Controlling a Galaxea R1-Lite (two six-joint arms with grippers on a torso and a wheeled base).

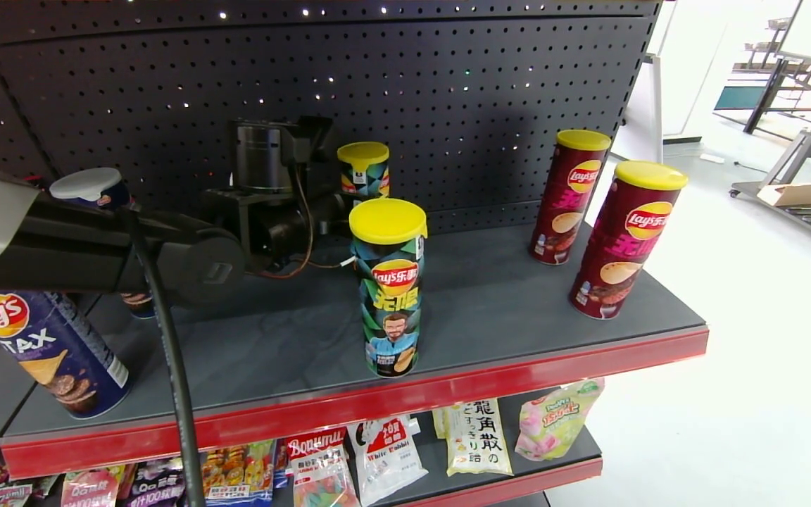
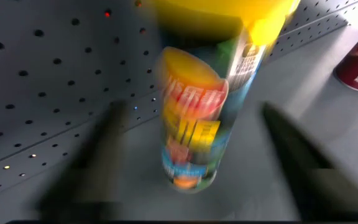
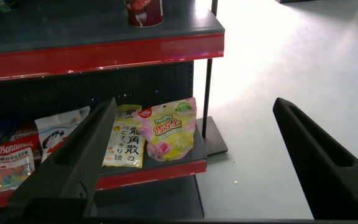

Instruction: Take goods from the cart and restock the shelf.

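A green chip can with a yellow lid (image 1: 363, 167) stands upright at the back of the dark shelf (image 1: 518, 310), close to the pegboard. My left gripper (image 2: 191, 111) is open around this can (image 2: 194, 118), one finger on each side with a gap to it. A second, matching can (image 1: 388, 289) stands near the shelf's front edge, and my left arm reaches in behind it. My right gripper (image 3: 194, 106) hangs open and holds nothing, in front of the lower shelf.
Two maroon chip cans (image 1: 569, 197) (image 1: 627, 239) stand at the shelf's right end. A purple can (image 1: 60, 352) leans at the front left, and a white-lidded one (image 1: 89, 186) stands behind my arm. Snack bags (image 3: 169, 127) fill the lower shelf. Open floor lies to the right.
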